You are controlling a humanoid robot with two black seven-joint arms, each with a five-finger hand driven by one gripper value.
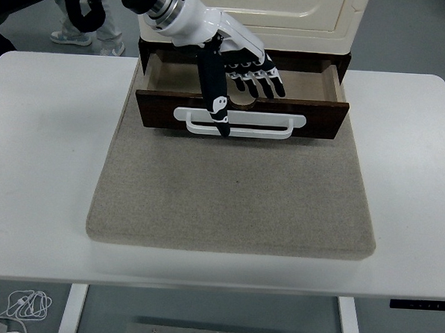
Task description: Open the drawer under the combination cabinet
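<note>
A cream cabinet (pixel 268 12) stands at the back of the table on a dark wooden base. Its brown drawer (pixel 240 111) is pulled out toward me, showing an empty wooden inside (pixel 301 85). A white bar handle (pixel 240 123) runs across the drawer front. My left hand (pixel 239 70) hovers above the open drawer, fingers spread and holding nothing. Its thumb (pixel 215 95) points down in front of the handle. The right arm is out of view.
A grey felt mat (pixel 232 189) lies under the cabinet and covers the middle of the white table (pixel 43 164). A person's legs and shoes (pixel 84 32) show at the top left, behind the table.
</note>
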